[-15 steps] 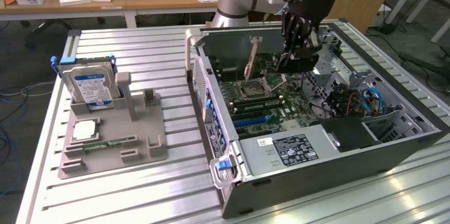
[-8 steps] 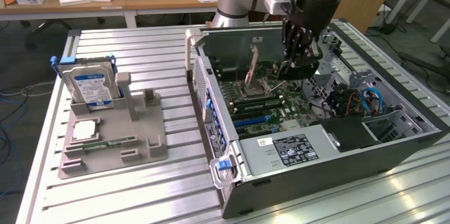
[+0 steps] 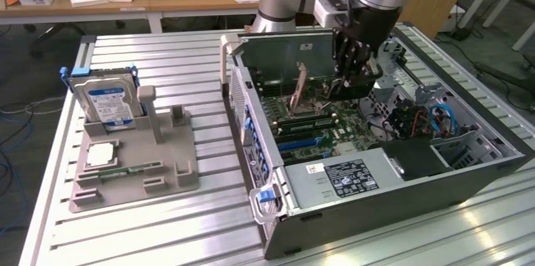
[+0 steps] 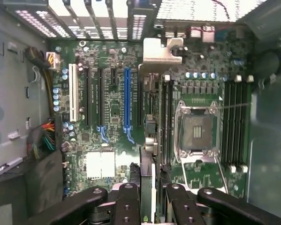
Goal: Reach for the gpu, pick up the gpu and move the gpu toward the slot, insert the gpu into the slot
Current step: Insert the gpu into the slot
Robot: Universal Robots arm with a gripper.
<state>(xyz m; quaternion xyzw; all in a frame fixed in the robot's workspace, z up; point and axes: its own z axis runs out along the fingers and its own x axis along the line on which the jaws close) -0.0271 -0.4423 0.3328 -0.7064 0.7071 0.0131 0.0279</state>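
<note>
My gripper (image 3: 349, 81) hangs inside the open computer case (image 3: 468, 172), over the green motherboard (image 3: 334, 125). In the wrist view the gripper (image 4: 149, 190) is shut on the gpu (image 4: 150, 136), a thin card seen edge-on. The card's silver end bracket (image 4: 161, 54) points toward the case's rear grille. The long blue slot (image 4: 127, 101) lies on the board just beside the card's edge, on the side away from the CPU socket. The card is held above the board and is not seated. The blue slot (image 3: 299, 143) lies farther from the wrist camera than the gripper.
The square silver CPU socket (image 4: 196, 129) and black memory slots (image 4: 234, 122) lie on the card's other side. A white slot (image 4: 73, 93) and coloured cables (image 4: 44, 138) sit beyond the blue one. Outside the case, a grey holder (image 3: 134, 166) carries a blue-label hard drive (image 3: 109, 100).
</note>
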